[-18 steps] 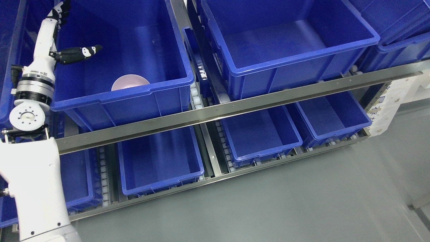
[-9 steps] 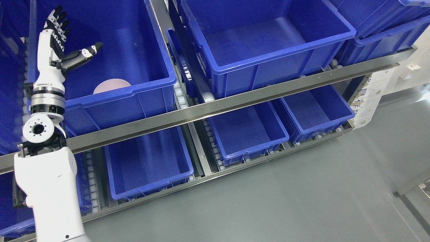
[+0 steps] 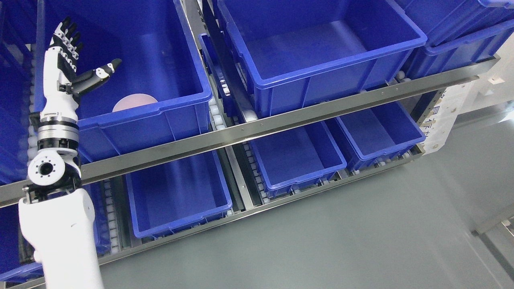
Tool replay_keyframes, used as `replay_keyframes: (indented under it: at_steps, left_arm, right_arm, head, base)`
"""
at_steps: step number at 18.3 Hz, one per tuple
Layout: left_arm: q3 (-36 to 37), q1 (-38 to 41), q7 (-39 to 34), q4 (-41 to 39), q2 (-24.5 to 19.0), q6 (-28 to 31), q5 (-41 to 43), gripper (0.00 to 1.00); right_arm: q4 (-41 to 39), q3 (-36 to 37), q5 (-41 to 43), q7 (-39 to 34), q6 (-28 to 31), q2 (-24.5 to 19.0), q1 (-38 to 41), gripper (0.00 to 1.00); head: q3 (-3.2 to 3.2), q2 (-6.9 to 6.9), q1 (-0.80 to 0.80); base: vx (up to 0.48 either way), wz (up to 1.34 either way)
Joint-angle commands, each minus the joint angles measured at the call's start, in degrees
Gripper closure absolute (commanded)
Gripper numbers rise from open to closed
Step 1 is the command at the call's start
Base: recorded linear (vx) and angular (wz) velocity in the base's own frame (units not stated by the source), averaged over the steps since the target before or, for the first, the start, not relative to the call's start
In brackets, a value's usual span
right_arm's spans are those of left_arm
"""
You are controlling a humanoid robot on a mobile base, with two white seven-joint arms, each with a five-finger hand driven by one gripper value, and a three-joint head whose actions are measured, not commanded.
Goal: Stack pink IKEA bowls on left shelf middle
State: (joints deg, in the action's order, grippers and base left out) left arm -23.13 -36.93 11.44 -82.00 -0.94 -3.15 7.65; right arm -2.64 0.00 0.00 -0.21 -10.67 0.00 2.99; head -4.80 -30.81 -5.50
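So the left hand (image 3: 68,66) is up at about 10 o'clock in the head view, held over the left rim of the big blue bin (image 3: 132,116) on the upper shelf level. Fingers (image 3: 66,38) are stretched straight and spread apart, pointing toward 12 o'clock, and the thumb (image 3: 98,74) sticks out toward 2 o'clock. It's not gripping anything, totally empty palm. The white forearm (image 3: 60,237) comes up from the bottom edge at around 7 o'clock, with the silver wrist joint (image 3: 56,132) sitting in front of the bin's near left corner.

The pink bowl (image 3: 134,102) is inside that same bin, tucked right against the near wall, so only its top part peeks over the rim. Can't tell if it's one bowl or a stack, the wall hides the rest. It's at roughly 4 o'clock from the hand and clearly apart from it, no contact.

A steel rail (image 3: 281,120) runs diagonally across the shelf front. Another blue bin (image 3: 321,56) sits at 1 o'clock on the same level, with nothing visible in it, and three smaller blue bins (image 3: 180,192) line up on the lower level under the rail. Grey floor (image 3: 341,241) fills the 5 o'clock side. The right arm doesn't show anywhere.
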Motion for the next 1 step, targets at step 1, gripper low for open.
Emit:
replay_keyframes:
  at_steps: [1]
  left_arm:
    - [-0.77, 1.42, 0.16, -4.04, -0.06, -0.02, -0.35, 0.00]
  right_arm:
    - [0.00, 0.53, -0.44, 0.04, 0.04, 1.00, 0.00, 0.00]
  head:
    - [0.00, 0.00, 0.00]
  base:
    - [0.000, 0.00]
